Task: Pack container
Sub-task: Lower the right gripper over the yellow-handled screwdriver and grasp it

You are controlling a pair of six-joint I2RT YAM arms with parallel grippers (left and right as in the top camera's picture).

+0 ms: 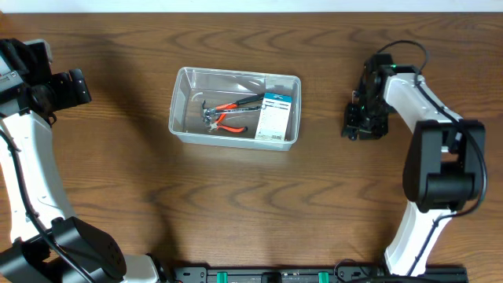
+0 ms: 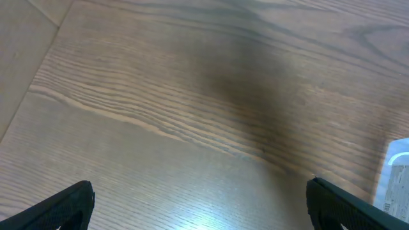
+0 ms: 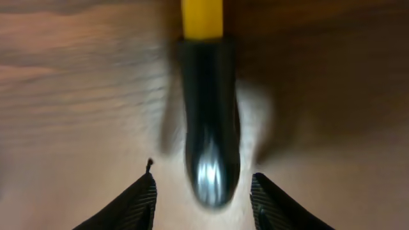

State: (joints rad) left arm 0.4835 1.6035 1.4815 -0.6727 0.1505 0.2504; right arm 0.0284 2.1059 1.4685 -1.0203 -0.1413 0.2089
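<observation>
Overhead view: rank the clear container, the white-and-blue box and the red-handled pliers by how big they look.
Largest: clear container, plainly; both others lie inside it.
Then: white-and-blue box and red-handled pliers, too alike to rank; pliers longer and thinner, box broader.

The black-and-yellow tool is showing blurred in the right wrist view, its yellow end running off the top edge, and overhead the right gripper is hiding most of it. In the left wrist view only a blurred corner of the container is peeking in, while the left fingers are being cropped below.
</observation>
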